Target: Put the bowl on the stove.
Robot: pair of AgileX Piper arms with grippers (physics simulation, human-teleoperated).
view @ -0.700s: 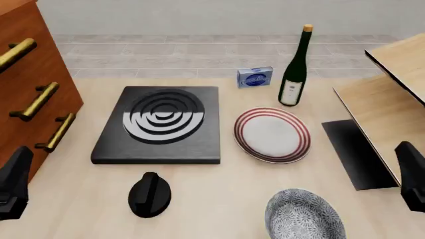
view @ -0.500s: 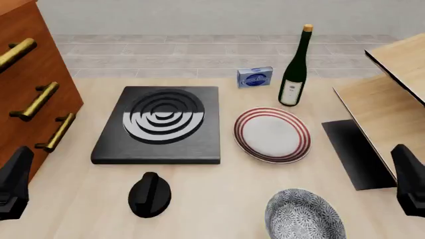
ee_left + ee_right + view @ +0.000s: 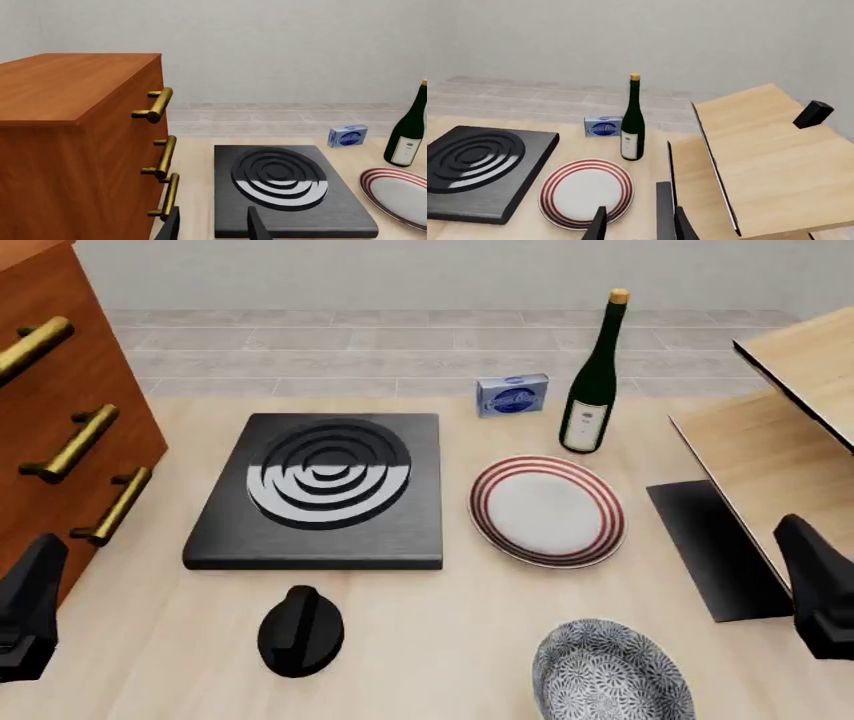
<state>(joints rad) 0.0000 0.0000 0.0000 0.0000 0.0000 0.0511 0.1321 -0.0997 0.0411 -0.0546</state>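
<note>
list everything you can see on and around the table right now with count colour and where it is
bowl: one, blue-grey and white floral, near edge, right of centre
stove: one, black slab with silver-black rings, left of centre
knob: one, black, in front of the stove
plate: one, white with red rings, right of the stove
bottle: one, dark green, upright behind the plate
box: one, blue, left of the bottle
cabinet: one, brown with brass handles, far left
left gripper: black, open, empty
right gripper: black, open, empty
</note>
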